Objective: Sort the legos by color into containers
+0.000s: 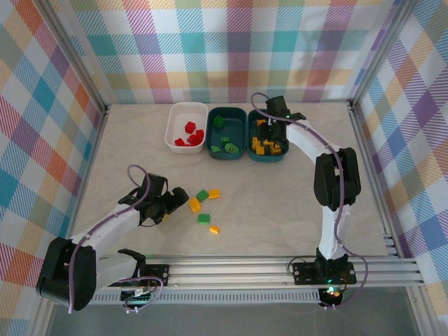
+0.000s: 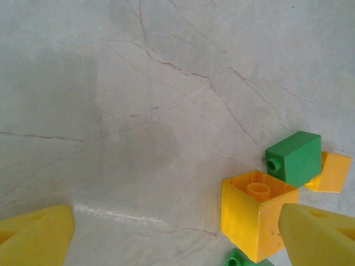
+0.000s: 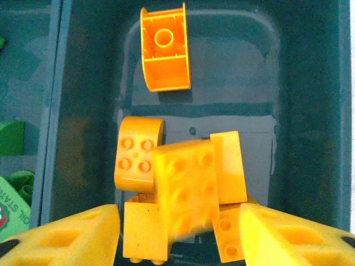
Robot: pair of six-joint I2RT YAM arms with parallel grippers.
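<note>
My right gripper (image 3: 180, 239) hangs open over the right teal tub (image 3: 310, 111), which holds several yellow-orange legos. A blurred yellow brick (image 3: 188, 188) sits loose between the spread fingers, touching neither. From above, the right gripper (image 1: 268, 128) is over that tub (image 1: 267, 154). The middle teal tub (image 1: 226, 155) holds green legos and the white tub (image 1: 171, 129) holds red ones. My left gripper (image 2: 177, 241) is open low over the table, with a yellow brick (image 2: 252, 213) just inside its right finger (image 2: 321, 238). A green brick (image 2: 294, 158) and an orange piece (image 2: 334, 173) lie beyond.
Loose legos lie mid-table: a yellow one (image 1: 195, 204), a green one (image 1: 202, 195), an orange one (image 1: 214, 194), a second green (image 1: 204, 218) and a small orange one (image 1: 213, 229). Metal frame rails (image 1: 280, 269) edge the table.
</note>
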